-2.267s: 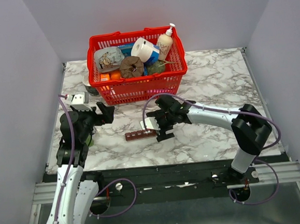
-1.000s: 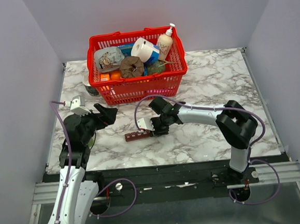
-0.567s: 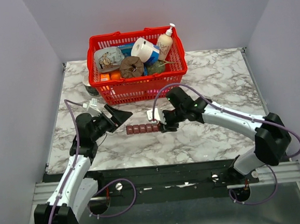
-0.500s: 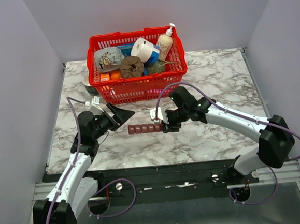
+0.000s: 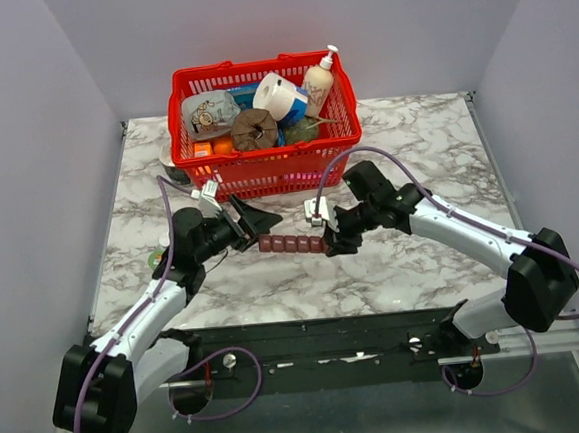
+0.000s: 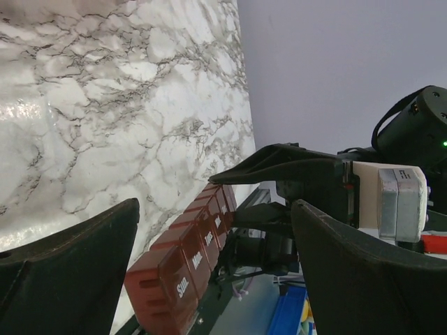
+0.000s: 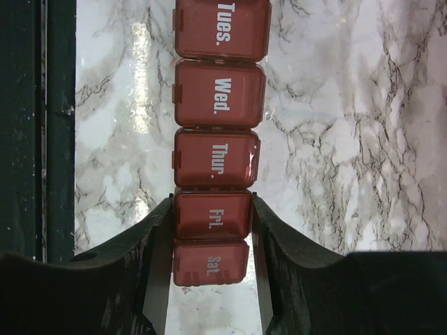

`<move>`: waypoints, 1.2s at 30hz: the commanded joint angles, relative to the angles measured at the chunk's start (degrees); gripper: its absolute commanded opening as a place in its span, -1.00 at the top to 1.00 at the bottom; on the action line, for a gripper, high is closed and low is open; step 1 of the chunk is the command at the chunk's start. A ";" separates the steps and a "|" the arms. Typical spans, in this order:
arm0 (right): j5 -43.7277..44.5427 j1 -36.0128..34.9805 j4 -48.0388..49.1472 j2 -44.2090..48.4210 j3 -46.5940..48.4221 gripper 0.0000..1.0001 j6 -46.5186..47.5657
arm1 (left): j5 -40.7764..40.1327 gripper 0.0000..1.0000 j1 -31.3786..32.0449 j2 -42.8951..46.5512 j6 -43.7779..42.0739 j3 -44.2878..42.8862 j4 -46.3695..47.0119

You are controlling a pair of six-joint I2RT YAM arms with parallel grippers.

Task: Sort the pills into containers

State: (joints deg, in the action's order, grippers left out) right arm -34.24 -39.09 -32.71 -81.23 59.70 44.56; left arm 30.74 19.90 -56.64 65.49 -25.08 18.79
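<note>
The dark red pill organizer (image 5: 290,244) is a strip of lidded day compartments held left to right above the middle of the marble table. My right gripper (image 5: 330,241) is shut on its right end. In the right wrist view the fingers (image 7: 150,258) clamp the "Fri." compartment of the organizer (image 7: 218,105). My left gripper (image 5: 259,233) is open at the strip's left end. In the left wrist view the "Sun." end of the organizer (image 6: 174,269) sits between its wide-apart fingers (image 6: 70,272) without touching them. All lids are shut. No pills are in view.
A big red mesh basket (image 5: 266,173) full of groceries stands just behind both grippers. A small green item (image 5: 156,258) lies on the table to the left of the left arm. The table's front edge and black rail (image 5: 308,325) run close below.
My right gripper has closed on the organizer and lifted it off the table. My left arm has swung in from the left, bringing its open jaws to the "Sun." end.
</note>
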 commanded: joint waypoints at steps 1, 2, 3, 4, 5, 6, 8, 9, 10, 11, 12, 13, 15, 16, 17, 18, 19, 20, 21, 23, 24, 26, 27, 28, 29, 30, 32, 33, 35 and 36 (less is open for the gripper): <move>-3.29 0.68 0.71 -0.77 1.82 0.50 -1.92 | 0.11 -0.90 0.31 -0.13 1.48 -1.29 0.55; -3.29 0.68 1.06 -0.86 2.00 0.50 -2.10 | 0.19 -0.88 0.31 -0.40 1.74 -1.63 -0.67; -2.77 0.68 1.33 -1.03 2.00 0.50 -2.28 | 0.72 -0.87 0.40 -0.92 2.09 -1.90 -1.29; -2.15 0.68 1.59 -1.30 2.35 0.50 -2.89 | 0.98 -0.86 0.75 -1.97 2.18 -2.08 -1.64; -1.63 0.68 2.03 -1.56 2.44 0.50 -3.16 | 1.33 -0.84 0.93 -2.68 2.44 -2.43 -2.08; -0.66 0.68 2.21 -1.65 2.44 0.50 -3.25 | 1.60 -0.83 1.19 -3.29 2.79 -2.60 -2.09; -0.22 0.68 2.65 -1.91 2.70 0.50 -3.68 | 1.95 -0.81 1.98 -5.05 3.76 -3.04 -2.43; -0.04 0.68 2.82 -1.83 2.70 0.50 -3.77 | 2.04 -0.80 2.33 -5.49 3.94 -3.22 -2.53; 0.22 0.60 2.91 -1.83 2.61 0.50 -3.95 | 1.69 -0.79 2.60 -6.28 4.11 -3.31 -2.79; 0.40 0.68 3.09 -1.74 2.61 0.50 -4.04 | 1.60 -0.75 2.77 -6.55 4.12 -3.83 -3.83; 0.84 0.68 3.26 -1.74 2.61 0.50 -4.12 | 1.43 -0.73 2.95 -6.81 4.12 -3.92 -4.28; 1.19 0.68 3.35 -1.65 2.35 0.50 -4.21 | 1.08 -0.72 3.04 -7.25 3.85 -4.27 -4.89; 1.89 0.68 3.88 -1.47 2.09 0.50 -4.04 | 0.46 -0.66 3.21 -7.52 3.59 -4.89 -6.48; 2.07 0.68 4.05 -1.56 2.00 0.50 -4.21 | 0.37 -0.64 3.30 -7.87 3.59 -5.06 -6.83; 2.33 0.68 4.40 -1.56 1.82 0.50 -4.13 | 0.37 -0.60 3.30 -8.13 3.50 -5.24 -7.27; 2.68 0.68 4.67 -1.65 1.91 0.49 -4.21 | 0.11 -0.60 3.48 -8.31 3.50 -5.76 -7.62; 2.95 0.68 4.67 -2.00 1.82 0.50 -4.30 | 0.11 -0.59 3.57 -8.74 3.50 -6.12 -8.15; 3.04 0.68 4.85 -2.09 1.91 0.50 -4.13 | 0.11 -0.58 3.65 -9.01 3.33 -6.38 -8.93; 3.12 0.68 4.93 -2.18 1.82 0.50 -4.13 | 0.37 -0.56 3.83 -9.27 3.24 -6.91 -9.03; 3.39 0.68 5.11 -2.26 1.91 0.50 -3.86 | 0.37 -0.47 4.00 -9.71 3.15 -7.17 -9.38; 3.48 0.68 5.20 -2.26 1.82 0.50 -3.78 | 0.28 -0.47 4.01 -9.80 3.15 -7.35 -9.47; 3.56 0.68 5.20 -2.18 1.91 0.49 -3.60 | 0.46 -0.37 4.09 -10.07 3.15 -7.35 -9.56; 3.74 0.68 5.20 -2.26 1.91 0.49 -3.51 | 0.37 -0.33 4.01 -10.15 3.06 -7.26 -9.64; 3.83 0.68 5.20 -2.18 1.65 0.49 -3.51 | 0.63 -0.32 4.09 -10.33 3.06 -7.35 -9.56; 3.92 0.68 5.37 -2.09 1.47 0.49 -3.34 | 0.72 -0.25 4.18 -10.42 3.15 -7.35 -9.47; 4.09 0.68 5.37 -2.09 1.38 0.49 -3.25 | 0.90 -0.21 4.18 -10.51 3.15 -7.35 -9.56; 4.18 0.68 5.46 -2.00 1.21 0.49 -3.16 | 1.16 -0.13 4.18 -10.59 3.15 -7.35 -9.38; 4.18 0.68 5.46 -2.00 1.29 0.49 -3.16 | 1.25 -0.10 4.18 -10.59 3.06 -7.44 -9.29; 4.00 0.68 5.46 -2.00 1.29 0.48 -3.16 | 1.43 0.03 4.18 -10.77 3.06 -7.44 -9.12; 3.74 0.68 5.46 -2.09 1.21 0.48 -3.16 | 1.43 0.11 4.18 -10.68 3.06 -7.44 -9.03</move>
State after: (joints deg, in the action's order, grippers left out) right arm -30.70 -38.52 -29.06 -82.94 60.71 40.97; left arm 30.89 23.75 -66.94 68.45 -31.29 10.17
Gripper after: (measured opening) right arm 0.507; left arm 0.524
